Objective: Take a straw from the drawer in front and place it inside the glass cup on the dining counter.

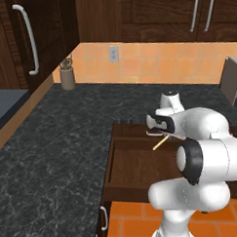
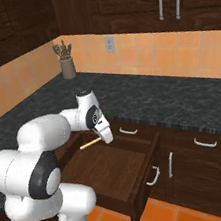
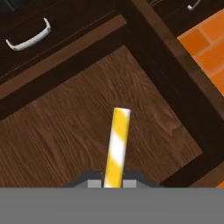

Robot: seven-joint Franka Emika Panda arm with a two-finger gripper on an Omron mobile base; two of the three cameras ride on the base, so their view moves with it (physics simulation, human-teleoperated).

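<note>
1. Nearest me, my white arm rises from the base and bends forward over the orange tiled floor (image 2: 164, 215) and the open drawer (image 2: 109, 171).
2. The drawer is pulled out of the dark brown lower cabinets, its wooden inside bare where I can see it, its curved silver handle (image 2: 153, 175) on the near front panel.
3. My gripper (image 3: 113, 183) hangs over the drawer's far half with its jaws pinched on the straw (image 3: 117, 146).
4. In the hand view the straw runs straight out from between the fingertips, striped yellow and white, its free end above the drawer floor and not touching it as far as I can tell.
5. In the right base view the straw (image 2: 90, 143) pokes out to the left of the hand, slightly tilted; in the left base view it (image 1: 159, 143) slants down to the left.
6. Just right of the drawer, closed drawer fronts carry their own silver handles (image 2: 205, 142).
7. Beyond lies the black speckled countertop (image 1: 53, 143).
8. At the far wall a utensil holder (image 2: 67, 63) stands on that countertop against the orange tiled backsplash, with an outlet (image 2: 109, 44) to its right.
9. Dark upper cabinets (image 2: 131, 3) with long silver handles hang above.
</note>
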